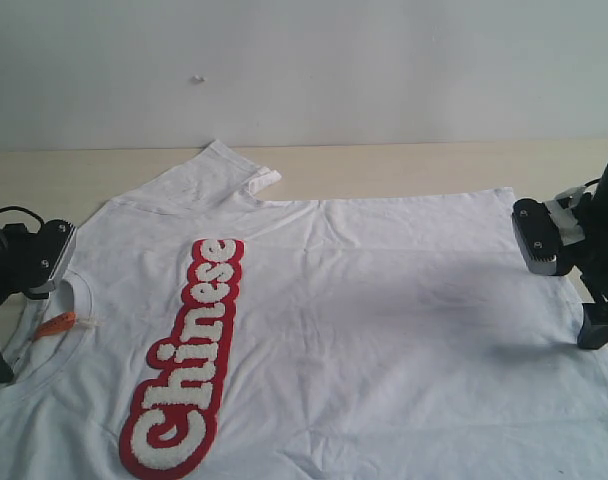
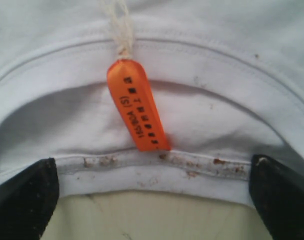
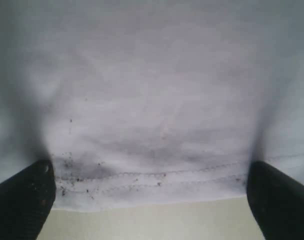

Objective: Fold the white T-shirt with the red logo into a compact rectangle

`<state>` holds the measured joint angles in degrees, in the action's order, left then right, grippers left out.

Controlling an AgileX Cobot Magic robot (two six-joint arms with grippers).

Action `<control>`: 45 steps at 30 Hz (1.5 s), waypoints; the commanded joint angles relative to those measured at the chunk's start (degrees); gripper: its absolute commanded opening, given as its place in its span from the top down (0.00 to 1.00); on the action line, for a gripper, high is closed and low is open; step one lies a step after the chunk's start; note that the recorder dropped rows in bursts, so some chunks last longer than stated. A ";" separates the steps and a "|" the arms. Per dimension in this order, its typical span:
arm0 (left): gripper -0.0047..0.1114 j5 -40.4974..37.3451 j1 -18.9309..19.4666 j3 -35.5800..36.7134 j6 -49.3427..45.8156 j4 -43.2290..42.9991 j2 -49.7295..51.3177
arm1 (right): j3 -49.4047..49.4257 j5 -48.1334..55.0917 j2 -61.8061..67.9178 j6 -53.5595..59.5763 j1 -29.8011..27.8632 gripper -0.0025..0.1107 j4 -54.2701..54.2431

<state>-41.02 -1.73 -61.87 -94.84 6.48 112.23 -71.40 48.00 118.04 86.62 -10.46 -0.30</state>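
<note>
The white T-shirt (image 1: 384,300) lies spread flat on the table, neck to the left and hem to the right. The red logo (image 1: 189,360) runs across its chest, face up. My left gripper (image 1: 22,310) is open at the collar. In the left wrist view the ribbed collar (image 2: 157,172) and the orange neck tag (image 2: 137,107) lie between its spread fingers (image 2: 27,195). My right gripper (image 1: 569,285) is open at the hem. The stitched hem (image 3: 157,182) spans the gap between that gripper's fingers (image 3: 279,200). Neither gripper holds the cloth.
The pale wooden table (image 1: 404,165) shows bare behind the shirt, up to a white wall. One sleeve (image 1: 229,170) points toward the wall, its cuff slightly turned up. The shirt's near part runs out of the exterior view.
</note>
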 commanded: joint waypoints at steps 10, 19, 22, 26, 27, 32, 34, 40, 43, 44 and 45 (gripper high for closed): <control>0.35 2.41 -0.02 0.36 0.16 1.60 1.27 | 0.15 0.03 0.93 0.30 -0.19 0.05 -1.54; 0.94 1.66 -0.02 0.36 0.66 1.28 1.27 | 0.15 -0.08 0.93 0.30 -0.19 0.05 -1.55; 0.94 1.66 -0.02 0.36 0.66 1.28 1.27 | 0.15 -0.08 0.93 0.19 -0.19 0.05 -1.55; 0.94 1.66 -0.02 0.36 0.66 1.28 1.27 | 0.15 -0.18 0.93 0.19 -0.19 0.05 -2.73; 0.94 1.66 -0.02 0.36 0.66 1.28 1.27 | 0.15 -0.90 0.93 0.33 -0.19 0.05 -2.73; 0.94 1.66 -0.02 0.36 0.66 1.28 1.27 | 0.15 -3.78 0.96 -2.84 -0.19 0.08 -1.21; 0.94 1.66 -0.02 0.36 0.66 1.28 1.27 | 0.50 -3.78 0.96 -2.85 -0.19 0.17 0.30; 0.94 1.66 -0.02 0.36 0.66 1.28 1.27 | 0.75 -0.66 0.96 0.48 -0.19 0.90 2.86; 0.94 1.66 -0.02 0.36 0.66 1.28 1.27 | 0.75 0.43 0.96 0.72 -0.19 0.97 2.86; 0.94 1.66 -0.02 0.36 0.66 1.28 1.27 | 0.75 0.43 0.96 0.72 -0.19 0.97 2.86; 0.94 1.66 -0.02 0.36 0.66 1.28 1.27 | 0.75 0.43 0.96 0.72 -0.19 0.97 2.86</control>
<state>-41.21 -1.73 -61.87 -94.50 7.52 112.71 -71.16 48.40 118.07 86.45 -10.46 1.11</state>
